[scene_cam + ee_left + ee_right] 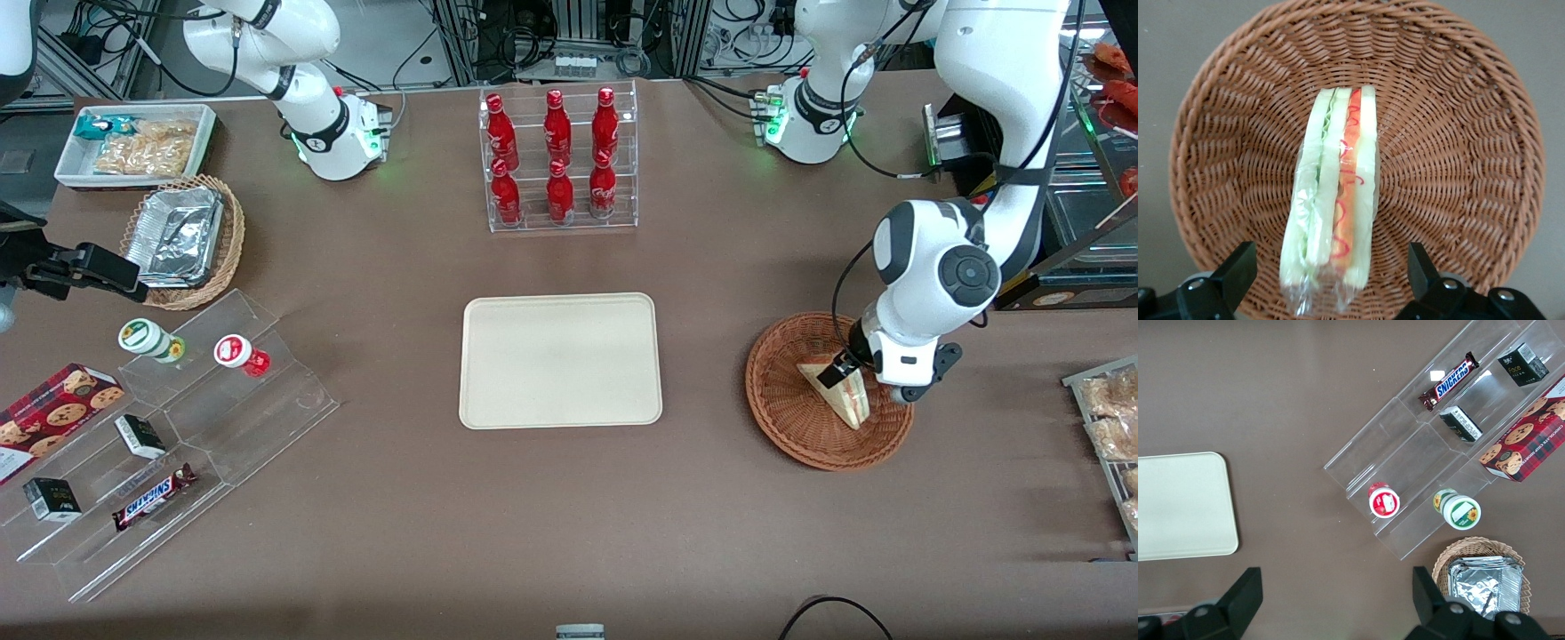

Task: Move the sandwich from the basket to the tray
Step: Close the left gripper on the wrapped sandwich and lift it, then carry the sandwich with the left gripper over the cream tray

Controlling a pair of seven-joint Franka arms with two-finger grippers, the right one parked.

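Claw spread over the sandwich in the basket

The sandwich [1335, 200] lies wrapped in clear film inside the reddish-brown wicker basket [782, 418], its red and green filling edge facing up. The claw [1331, 280] hangs low over the basket with its two fingers [1238, 267] spread wide, one to each side of the sandwich and not touching it. The cream tray [561, 360] sits on the brown counter [569, 524] beside the basket, toward the parked arm's end
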